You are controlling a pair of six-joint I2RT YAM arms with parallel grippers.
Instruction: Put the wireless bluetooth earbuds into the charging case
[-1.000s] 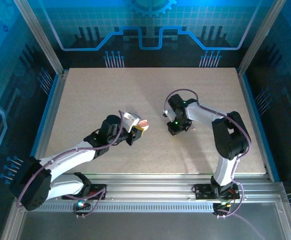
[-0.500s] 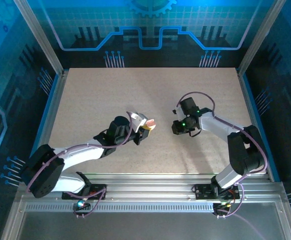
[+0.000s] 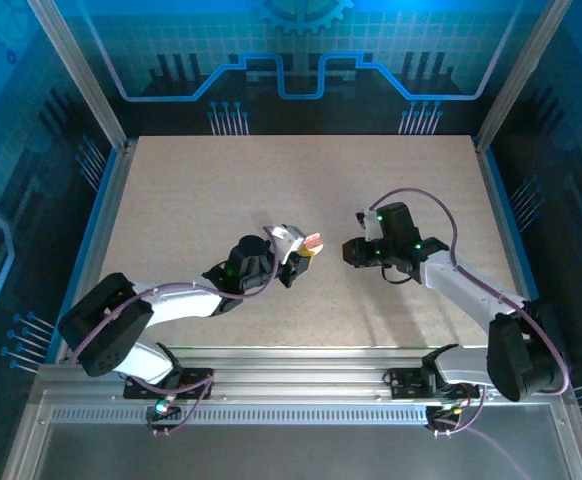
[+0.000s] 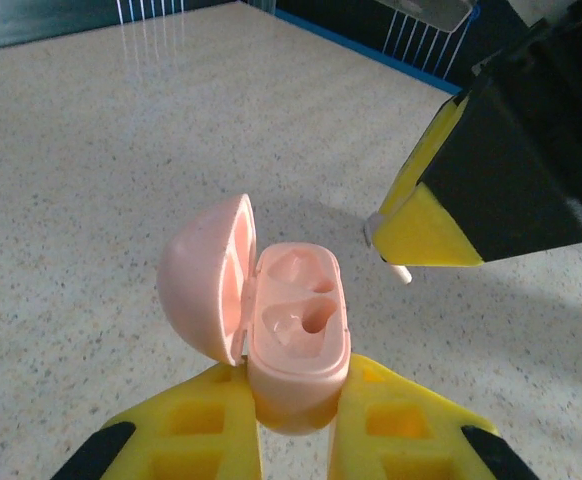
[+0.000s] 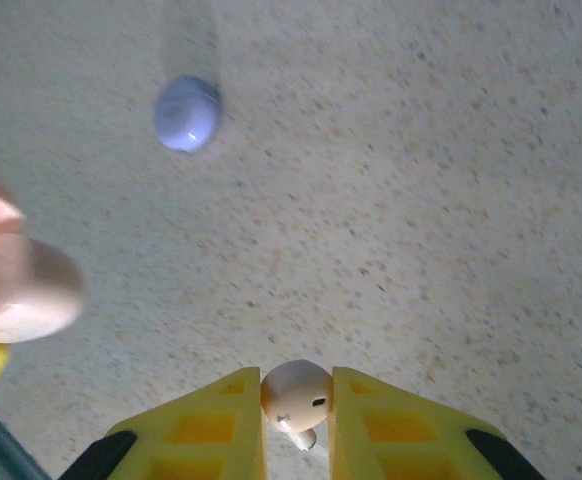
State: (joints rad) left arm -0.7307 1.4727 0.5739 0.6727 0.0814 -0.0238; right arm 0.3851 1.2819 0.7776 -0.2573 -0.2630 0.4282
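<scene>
The left end effector (image 3: 306,250) grips the open charging case (image 4: 299,325); the right end effector (image 3: 354,252) pinches an earbud (image 5: 295,396) near it. Its stem angle is hard to read, so a misaligned push could pop it free.

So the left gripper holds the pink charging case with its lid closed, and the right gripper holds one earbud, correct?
Not quite: the lid is open, as the left wrist view shows. Otherwise yes: the left gripper holds the pink charging case and the right gripper holds one earbud.
</scene>
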